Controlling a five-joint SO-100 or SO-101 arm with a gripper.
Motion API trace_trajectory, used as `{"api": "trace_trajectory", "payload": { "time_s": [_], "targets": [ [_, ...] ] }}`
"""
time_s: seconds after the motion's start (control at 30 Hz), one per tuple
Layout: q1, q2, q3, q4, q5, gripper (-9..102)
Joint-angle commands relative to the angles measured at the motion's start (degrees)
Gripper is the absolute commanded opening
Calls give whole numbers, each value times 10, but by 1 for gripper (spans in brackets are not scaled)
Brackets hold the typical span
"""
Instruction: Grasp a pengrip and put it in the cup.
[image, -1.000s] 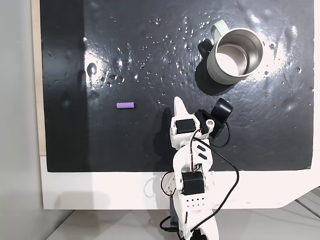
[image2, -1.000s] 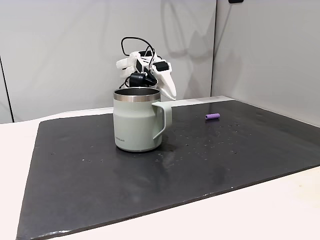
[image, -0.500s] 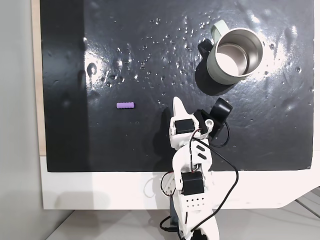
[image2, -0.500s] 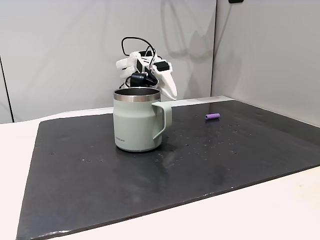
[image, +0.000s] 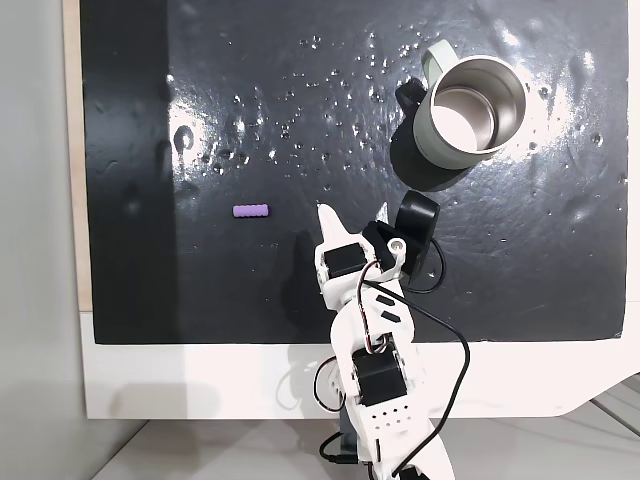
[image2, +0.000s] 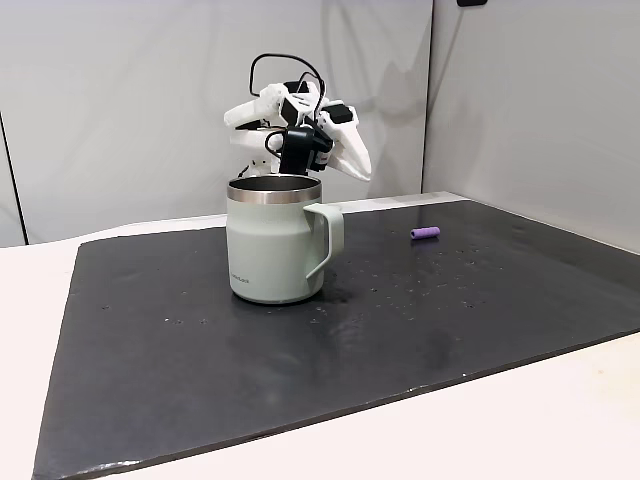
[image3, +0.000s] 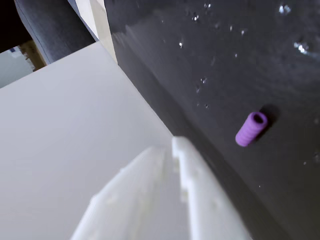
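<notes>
Cup (image: 468, 112) upright, nothing inside; pengrip (image: 251, 211) on mat apart; gripper (image3: 170, 147) closed, holding nothing.

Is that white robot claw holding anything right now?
Nothing is held. The end effector is shut and empty, and the tiny light-purple ribbed rubber tube lies untouched on the black mat.
</notes>
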Motion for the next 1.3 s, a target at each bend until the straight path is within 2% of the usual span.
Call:
{"api": "trace_trajectory", "payload": {
  "time_s": [0.0,0.17,0.37,0.6,0.73,0.93,1.27],
  "targets": [
    [-4,-74,-108,16,9,0],
    [-53,-167,-261,127,33,0],
    [-91,-309,-454,278,114,0],
    [-96,-434,-561,340,154,2],
    [-105,-491,-584,352,191,9],
    [-158,-594,-663,380,251,27],
    [-235,-739,-755,414,328,28]
  ]
}}
